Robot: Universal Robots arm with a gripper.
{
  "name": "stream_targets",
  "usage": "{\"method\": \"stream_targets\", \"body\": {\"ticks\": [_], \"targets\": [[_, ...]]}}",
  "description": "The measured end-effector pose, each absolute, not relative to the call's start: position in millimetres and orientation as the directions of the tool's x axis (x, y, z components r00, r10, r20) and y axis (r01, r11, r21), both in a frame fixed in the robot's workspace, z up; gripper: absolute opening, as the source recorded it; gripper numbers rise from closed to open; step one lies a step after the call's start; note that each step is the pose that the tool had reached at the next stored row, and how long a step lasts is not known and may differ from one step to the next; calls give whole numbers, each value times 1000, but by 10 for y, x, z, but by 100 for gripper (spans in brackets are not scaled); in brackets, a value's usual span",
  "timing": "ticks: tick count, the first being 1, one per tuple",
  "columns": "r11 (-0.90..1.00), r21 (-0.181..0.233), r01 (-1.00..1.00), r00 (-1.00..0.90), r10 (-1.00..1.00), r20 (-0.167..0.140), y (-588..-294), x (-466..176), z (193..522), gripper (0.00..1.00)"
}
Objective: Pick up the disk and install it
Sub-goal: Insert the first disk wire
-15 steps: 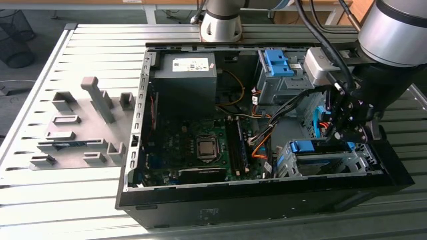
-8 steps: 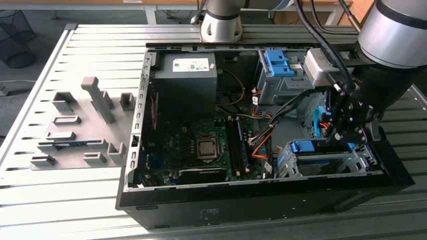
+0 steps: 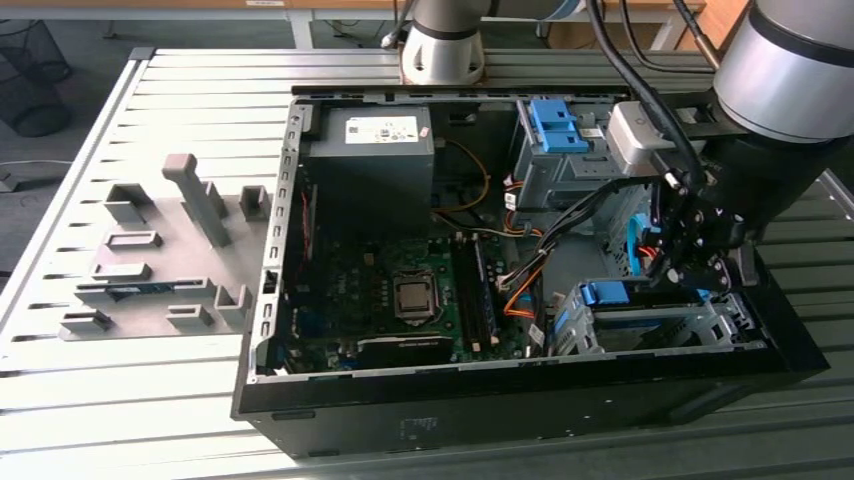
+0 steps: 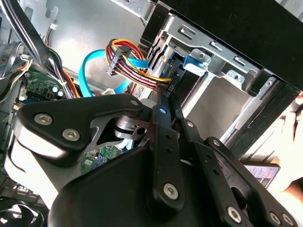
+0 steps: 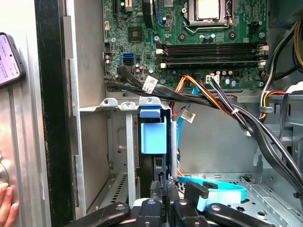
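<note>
The disk (image 5: 154, 135) stands on edge in the metal drive cage (image 5: 118, 106), the blue handle of its carrier frame at the end away from me. In the exterior view the disk (image 3: 622, 293) sits in the cage at the case's front corner, on the exterior view's right. My gripper (image 5: 161, 189) is at the disk's near end, its fingers drawn together on the thin edge. In the second wrist view the two black fingers (image 4: 158, 123) meet at the gripper's tip (image 4: 165, 94), just short of the disk's blue handle (image 4: 193, 62).
A bundle of coloured and black cables (image 5: 227, 104) and a blue flat cable (image 5: 222, 188) run close beside the cage. The motherboard (image 3: 400, 290), a grey power-supply box (image 3: 374, 150) and a bare blue bracket (image 3: 554, 125) lie further in. A person's hand (image 4: 289, 137) is near a phone (image 5: 7, 61) outside the case wall.
</note>
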State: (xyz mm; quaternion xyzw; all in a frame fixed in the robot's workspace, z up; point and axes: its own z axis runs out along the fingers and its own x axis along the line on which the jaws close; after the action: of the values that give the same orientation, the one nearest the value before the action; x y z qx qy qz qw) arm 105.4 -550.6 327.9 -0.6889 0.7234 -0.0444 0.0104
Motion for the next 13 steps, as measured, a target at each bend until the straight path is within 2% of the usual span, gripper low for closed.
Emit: {"method": "stream_targets", "body": {"ticks": [11, 12, 13], "targets": [[49, -78, -996, -52, -998, 46, -5508, 1053, 3274, 17], [49, -79, -996, -52, -998, 46, -5508, 1053, 3281, 24], [49, -79, -996, -52, -998, 45, -5507, 1054, 3297, 24]]}}
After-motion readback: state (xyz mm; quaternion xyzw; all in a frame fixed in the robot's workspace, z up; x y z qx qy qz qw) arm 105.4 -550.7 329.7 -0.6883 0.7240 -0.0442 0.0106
